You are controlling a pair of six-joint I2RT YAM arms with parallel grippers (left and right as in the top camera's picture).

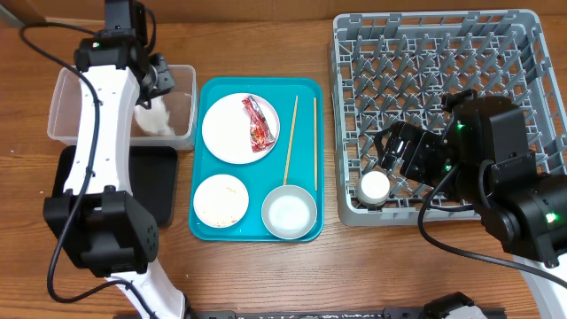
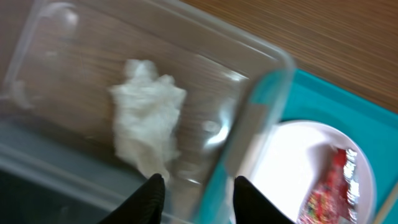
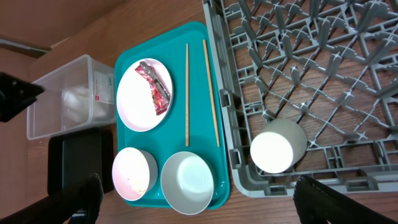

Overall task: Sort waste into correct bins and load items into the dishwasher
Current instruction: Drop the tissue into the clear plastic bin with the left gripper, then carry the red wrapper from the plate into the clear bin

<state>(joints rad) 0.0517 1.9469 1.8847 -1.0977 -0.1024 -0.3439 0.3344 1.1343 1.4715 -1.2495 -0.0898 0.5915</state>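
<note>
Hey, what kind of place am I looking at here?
Likely a lab bench staged as a dish-clearing station, not a real kitchen: a grey dish rack, a teal serving tray and a clear tub sit on a wooden table.

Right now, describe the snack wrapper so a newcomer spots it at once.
Find the teal tray lying between the clear tub and the grey rack. On its largest white plate lies the red crinkled wrapper, the only red thing on the tray.
</note>
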